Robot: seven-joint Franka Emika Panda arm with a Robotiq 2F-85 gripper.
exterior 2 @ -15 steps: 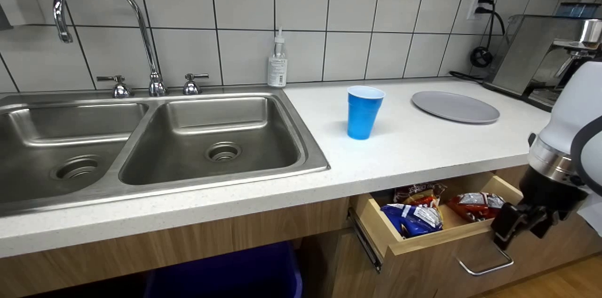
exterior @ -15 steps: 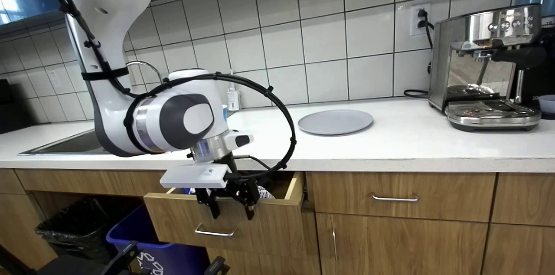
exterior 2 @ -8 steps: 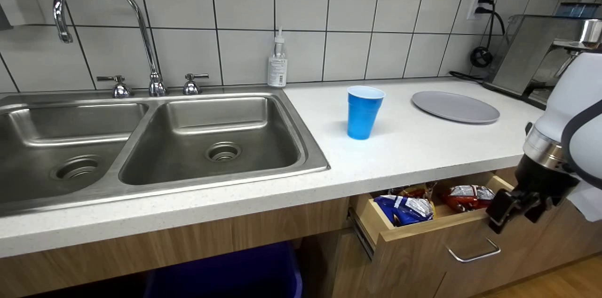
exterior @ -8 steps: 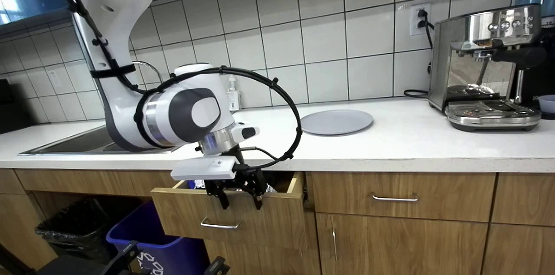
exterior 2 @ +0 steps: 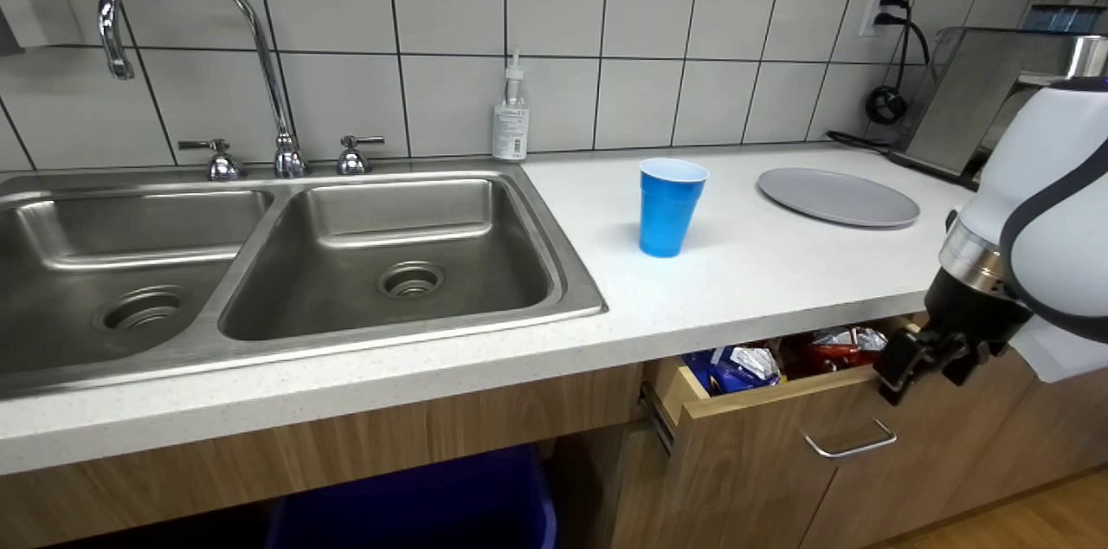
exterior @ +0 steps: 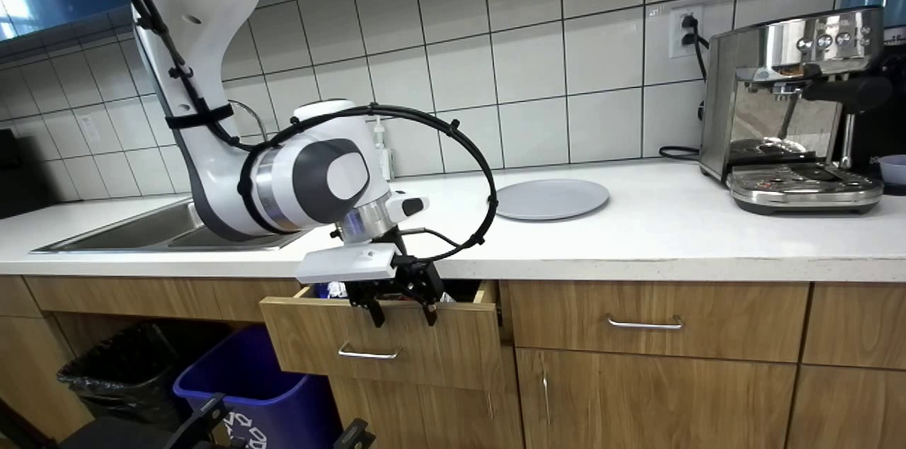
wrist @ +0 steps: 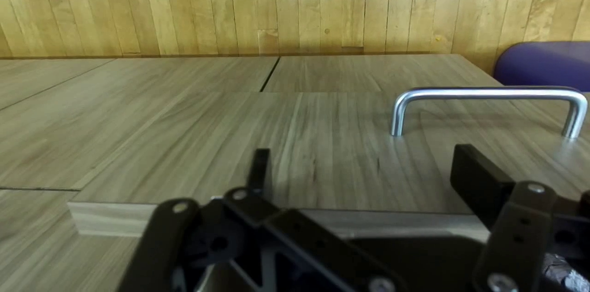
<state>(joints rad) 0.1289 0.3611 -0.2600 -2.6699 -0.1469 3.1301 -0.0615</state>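
In an exterior view, the cup (exterior 2: 666, 216) stands on the worktop (exterior 2: 718, 280) between sink (exterior 2: 573, 280), left, and plate (exterior 2: 838, 198), right. Below, bags (exterior 2: 744, 369) lie in the drawer (exterior 2: 753, 449). In both exterior views the hand (exterior 2: 924, 387) is at the drawer's front edge, above and right of the handle (exterior 2: 853, 449).

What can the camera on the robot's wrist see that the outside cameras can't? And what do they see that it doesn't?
Only the wrist view shows the bolts on the jaws clearly; the jaws stand open.

Only the exterior views show the gray plate, espresso machine, steel double sink, chrome faucet and pump bottle. The blue plastic cup is visible in an exterior view only.

All three share the jaws, the partly open drawer, its metal handle and the blue recycling bin.
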